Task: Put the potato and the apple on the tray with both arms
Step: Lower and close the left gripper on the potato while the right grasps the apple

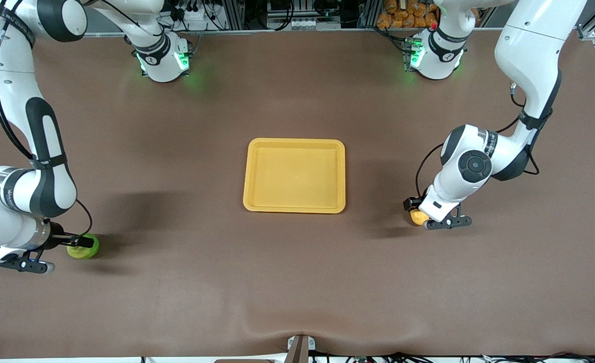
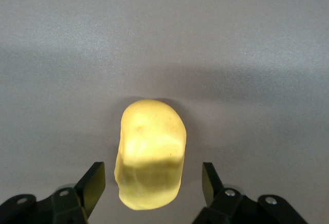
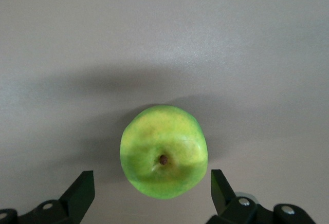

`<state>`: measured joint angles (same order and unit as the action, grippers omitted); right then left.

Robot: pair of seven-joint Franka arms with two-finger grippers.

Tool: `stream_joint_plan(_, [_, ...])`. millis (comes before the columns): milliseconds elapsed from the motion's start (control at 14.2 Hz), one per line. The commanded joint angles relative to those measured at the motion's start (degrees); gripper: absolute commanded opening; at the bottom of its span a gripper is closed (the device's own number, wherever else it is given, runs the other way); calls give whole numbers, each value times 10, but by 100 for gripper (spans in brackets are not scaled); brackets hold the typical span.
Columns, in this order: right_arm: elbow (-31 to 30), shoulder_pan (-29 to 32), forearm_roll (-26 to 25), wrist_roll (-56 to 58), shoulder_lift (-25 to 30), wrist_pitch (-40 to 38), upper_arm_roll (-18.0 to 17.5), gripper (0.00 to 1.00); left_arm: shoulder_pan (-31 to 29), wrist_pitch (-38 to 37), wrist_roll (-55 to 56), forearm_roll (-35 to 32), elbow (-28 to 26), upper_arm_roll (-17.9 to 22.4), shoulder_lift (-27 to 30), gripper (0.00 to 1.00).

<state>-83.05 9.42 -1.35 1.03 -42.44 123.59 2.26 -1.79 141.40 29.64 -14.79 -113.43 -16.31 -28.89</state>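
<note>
The tray [image 1: 294, 175] is lying empty in the middle of the table [image 1: 297, 282], flat and open on all sides, which is leaving both arms a free way in from either end. The potato [image 1: 418, 217] is sitting on the table well apart from the tray, toward the left arm's end, and the apple [image 1: 82, 249] is resting well apart from the tray toward the right arm's end and nearer to the front camera than the tray. Each piece is thus lying within reach of its own arm.

The left tool [image 1: 431, 216] is hanging low around the potato, its fingers spread to either side with gaps showing, not yet pinching. The right tool [image 1: 58, 249] is straddling the apple in the same way, fingers wide and clear of the skin.

The front view is hiding most of the potato under the left wrist. The left wrist view is showing the potato [image 2: 150, 154] whole between the dark fingers [image 2: 92, 184]. The right wrist view is showing the apple [image 3: 163, 152] with its stem dimple, centred between the fingers [image 3: 81, 190].
</note>
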Motion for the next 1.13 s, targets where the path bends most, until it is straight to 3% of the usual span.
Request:
stream_joint_plan(0, [36, 13, -8, 37, -24, -17, -9, 100, -1, 7, 16, -19, 17, 0, -16, 82])
stream_joint_plan(635, [43, 18, -5, 77, -46, -12, -9, 100, -2, 9, 16, -20, 19, 2, -20, 68])
stream_joint_plan(1058, [54, 20, -5, 81, -63, -10, -9, 100, -1, 9, 15, -28, 20, 2, -20, 34])
